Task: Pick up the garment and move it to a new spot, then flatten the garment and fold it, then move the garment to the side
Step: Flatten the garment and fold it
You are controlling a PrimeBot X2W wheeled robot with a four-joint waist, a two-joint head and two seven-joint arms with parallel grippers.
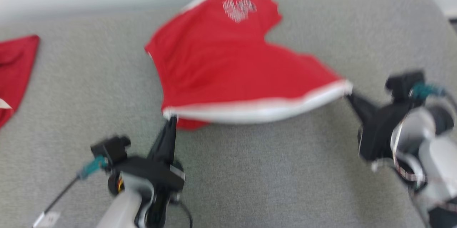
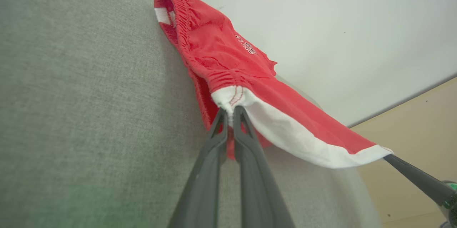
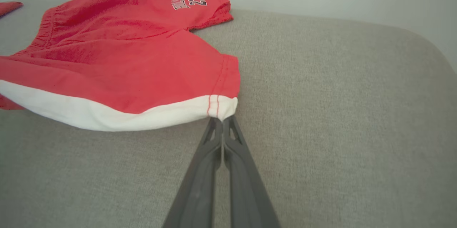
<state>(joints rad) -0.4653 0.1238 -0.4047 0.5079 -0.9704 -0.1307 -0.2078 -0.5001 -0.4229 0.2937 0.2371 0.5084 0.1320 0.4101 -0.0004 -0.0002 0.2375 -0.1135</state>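
At the far left of the blurred head view a second red cloth lay on the grey fabric-covered bench, and right of it the left end effector was clenched on one corner of the garment's white hem. The red garment lay mid-bench, its hem stretched across to the right end effector, clenched on the other corner. Both wrist views showed the gathered waistband and the pinch, while the right wrist view made the print readable as a 23.
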